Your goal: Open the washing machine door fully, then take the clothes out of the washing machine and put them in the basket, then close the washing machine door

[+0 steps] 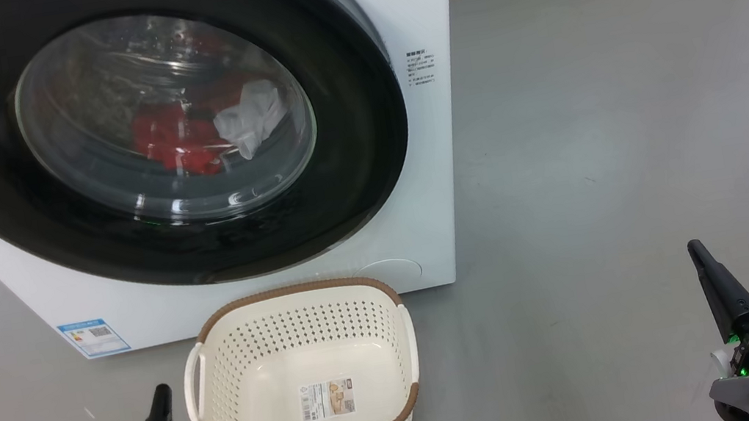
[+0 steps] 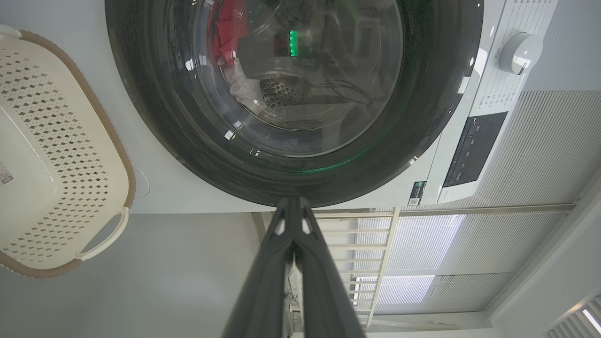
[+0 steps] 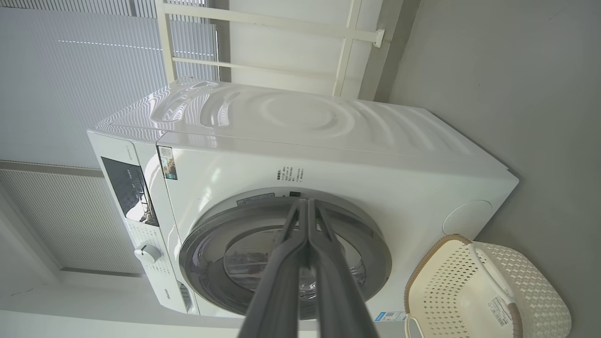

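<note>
Head view: washing machine door (image 1: 152, 136) is slightly ajar, its right edge standing off the front of the washing machine (image 1: 430, 157). It has a glossy black rim with a clear bowl window at the centre.

Through the glass, the clothes (image 1: 175, 140) sit in the drum as a red bundle low in the window. The white cloth piece (image 1: 253, 117) touches the bundle's right side.

The basket (image 1: 294, 291) stands upright on the floor (image 1: 629, 128), just in front of the machine's bottom front edge, below the door's lower right part. A paper label (image 1: 327, 399) is on its bottom. A blue label (image 1: 94, 338) sits at the machine's lower left front corner.

Low on the left is the left end effector (image 1: 162, 389), near the basket's left handle but not touching it. Its fingers are pressed together and hold nothing.

Over bare floor, the right end effector (image 1: 694, 248) is well apart from the basket's right side. Its fingers are also together and empty.

Both are well clear of the door.

Left wrist view: the closed tips point toward the door's black rim. A white knob (image 2: 521, 51) and a dark control panel (image 2: 474, 148) are on the machine's top strip.

Right wrist view: the closed tips line up with the door's rim, with the basket at the machine's base.
</note>
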